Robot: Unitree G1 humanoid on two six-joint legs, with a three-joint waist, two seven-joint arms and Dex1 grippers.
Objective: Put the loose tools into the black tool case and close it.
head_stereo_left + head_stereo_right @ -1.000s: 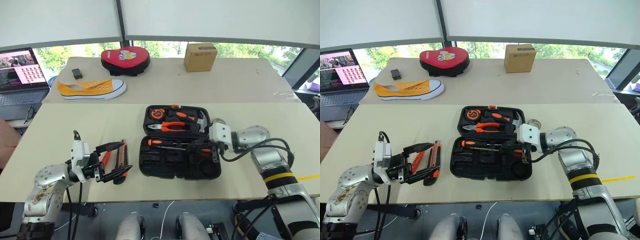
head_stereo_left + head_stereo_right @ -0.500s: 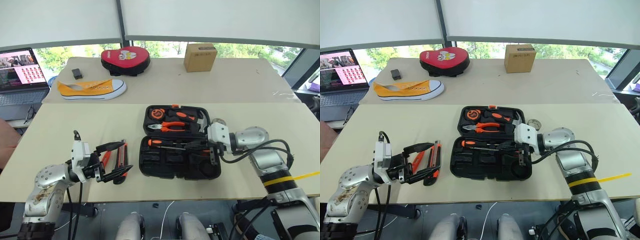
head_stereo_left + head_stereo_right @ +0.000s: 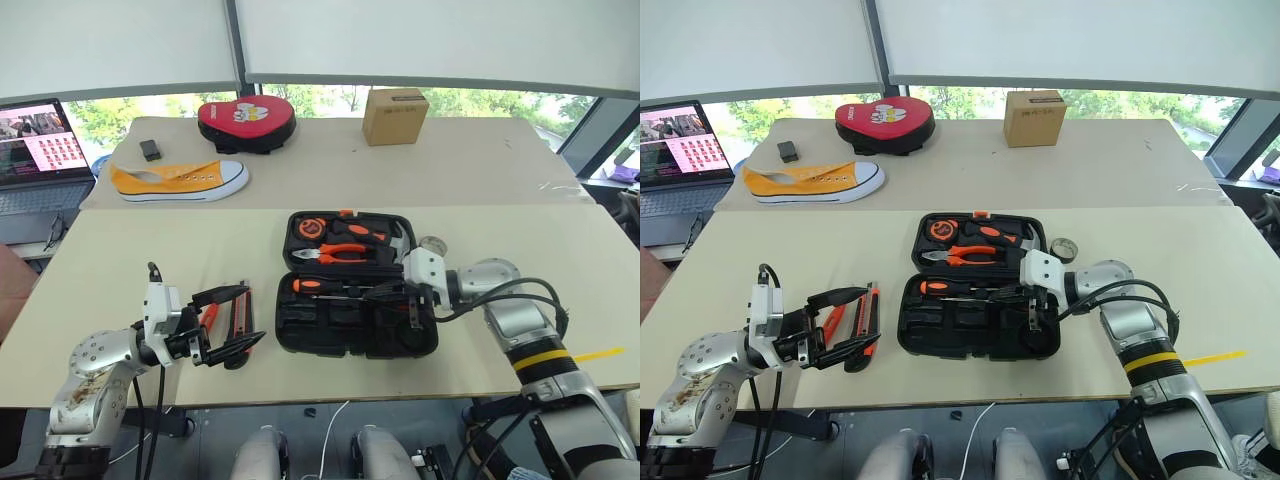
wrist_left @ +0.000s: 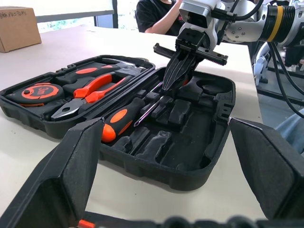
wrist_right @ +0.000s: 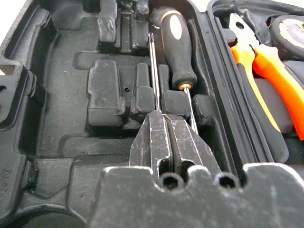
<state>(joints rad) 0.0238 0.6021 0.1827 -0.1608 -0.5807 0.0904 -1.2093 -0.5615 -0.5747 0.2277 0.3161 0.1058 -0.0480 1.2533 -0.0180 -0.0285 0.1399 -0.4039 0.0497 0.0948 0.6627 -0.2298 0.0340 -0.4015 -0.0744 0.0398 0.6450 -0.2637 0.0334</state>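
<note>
The right hand [image 3: 412,300] is closed on the thin shaft of a second screwdriver [image 5: 154,66], its tip low over the near half of the open tool case [image 3: 300,335], beside the first screwdriver [image 3: 330,287] already seated there; the step looks like pressing this one into its slot, then letting go; the left hand [image 3: 228,318] waits wide open, gripping nothing, at the utility knife [image 3: 238,322] on the desk [image 3: 150,250], left of the case.
</note>
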